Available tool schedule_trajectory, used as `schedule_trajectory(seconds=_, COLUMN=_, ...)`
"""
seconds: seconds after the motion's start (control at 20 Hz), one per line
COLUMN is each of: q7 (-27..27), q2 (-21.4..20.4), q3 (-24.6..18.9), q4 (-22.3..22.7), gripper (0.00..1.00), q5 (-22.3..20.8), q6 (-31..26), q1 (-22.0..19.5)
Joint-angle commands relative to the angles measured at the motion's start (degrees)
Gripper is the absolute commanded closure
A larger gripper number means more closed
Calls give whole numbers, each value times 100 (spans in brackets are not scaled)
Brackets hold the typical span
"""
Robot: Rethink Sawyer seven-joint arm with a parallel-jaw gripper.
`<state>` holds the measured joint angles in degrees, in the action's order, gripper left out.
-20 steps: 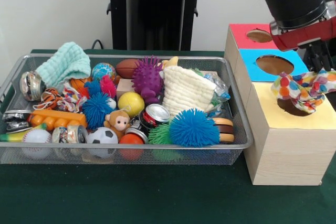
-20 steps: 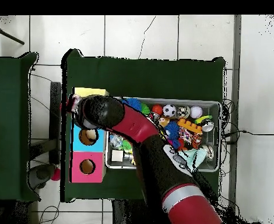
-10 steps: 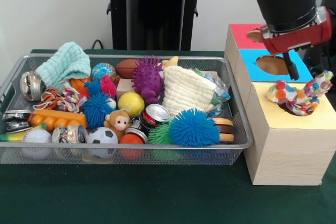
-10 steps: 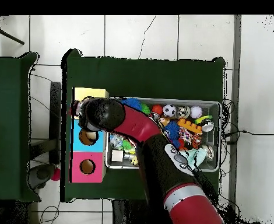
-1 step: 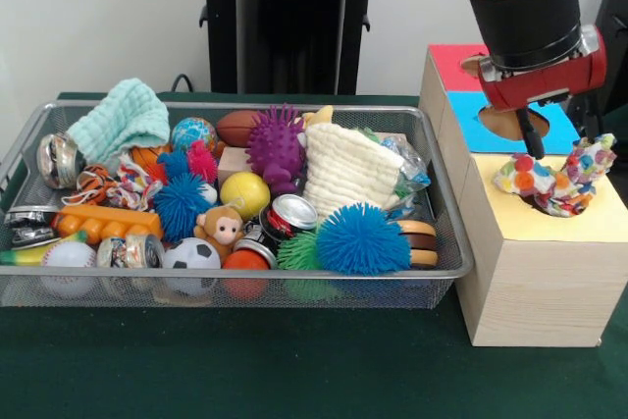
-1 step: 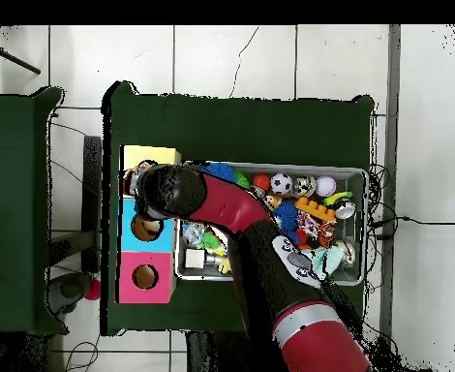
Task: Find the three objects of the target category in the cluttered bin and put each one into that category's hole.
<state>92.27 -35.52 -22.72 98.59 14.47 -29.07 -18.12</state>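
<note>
Wire bin [image 5: 446, 260], on the green table [image 5: 294, 370]: heaped full. Contents noted from the front view: a mint knitted cloth [image 5: 118, 120] at one far corner; a cream knitted cloth [image 5: 348, 169] near the middle; a purple spiky ball [image 5: 275, 144]; a yellow ball [image 5: 245, 193]; a blue spiky ball [image 5: 361, 239] against the near wall; a monkey toy [image 5: 221, 230]; a soccer ball [image 5: 189, 257]; a baseball [image 5: 67, 258]; a crushed can [image 5: 291, 213]; an orange block [image 5: 106, 222].

Sorting box [image 5: 535, 272], just beside the bin: light wood, three coloured tops in a row, each with a round hole (red farthest, then blue, then yellow nearest the camera).

Polka-dot cloth [image 5: 554, 182]: white with coloured spots, bunched and lying in the yellow hole [image 5: 543, 205], most of it standing above the rim, one corner sticking up.

Gripper [image 5: 532, 134]: hung above the blue section [image 5: 461, 120], just beside the polka-dot cloth and not touching it. Only one dark finger showed below the red wrist, so whether the claw was released or clenched could not be told. It held nothing visible.

Overhead view: the arm [image 6: 241, 218] crossed the bin to the box, hiding the gripper.
</note>
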Motion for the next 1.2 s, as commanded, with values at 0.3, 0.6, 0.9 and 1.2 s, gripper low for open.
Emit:
schedule_trajectory(seconds=0.3, q7=478, q2=202, q3=333, q4=-528, gripper=0, q5=-487, q6=-452, q1=24)
schedule_trajectory(seconds=0.6, q7=544, q2=211, q3=263, q4=-465, gripper=100, q5=-422, q6=-208, q1=-19)
schedule_trajectory(seconds=0.9, q7=564, q2=213, q3=256, q4=-421, gripper=100, q5=-446, q6=10, q1=-23)
schedule_trajectory(seconds=1.2, q7=610, q2=381, q3=590, q4=-550, gripper=100, q5=-791, q6=583, q1=169)
